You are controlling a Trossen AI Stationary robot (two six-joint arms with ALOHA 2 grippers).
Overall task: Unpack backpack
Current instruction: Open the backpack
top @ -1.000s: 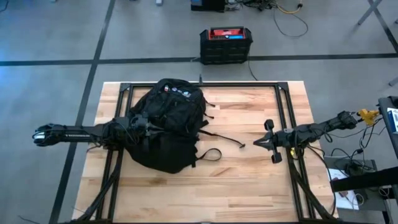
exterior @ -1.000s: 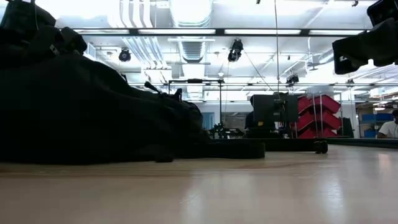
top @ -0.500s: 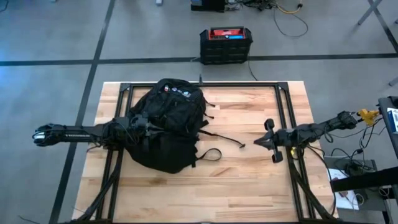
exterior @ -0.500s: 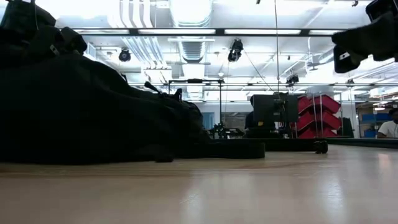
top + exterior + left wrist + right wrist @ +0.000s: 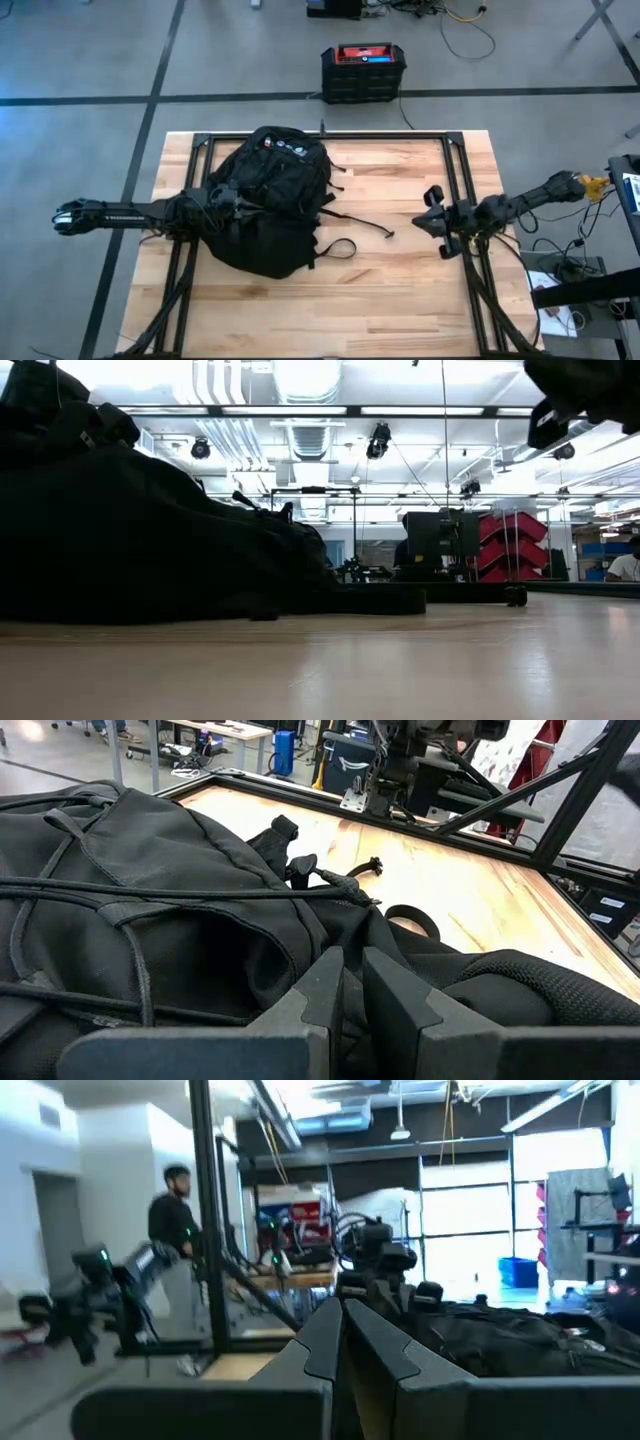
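The left gripper (image 5: 352,988) is set against the left side of the backpack (image 5: 272,200), its fingers drawn almost together with only a thin slit between them, and a fold of black fabric appears to be pinched there, probably so the bag can be steadied or a flap pulled back for unpacking; whether the fold is truly held cannot be told. The right gripper (image 5: 434,222) is kept well to the right of the backpack, raised above the table (image 5: 400,300), with its fingers pressed together and nothing between them, being lifted and tilted upward. The backpack is laid flat on the left half of the table, its patches turned toward the far edge and a looped strap (image 5: 340,247) trailed out toward the right gripper. The table is of pale wood, framed by black rails. Beyond the backpack's far side a black crate (image 5: 363,72) with a red top is stood on the grey floor, cables are strewn further off, and a person (image 5: 170,1215) is seen in the room
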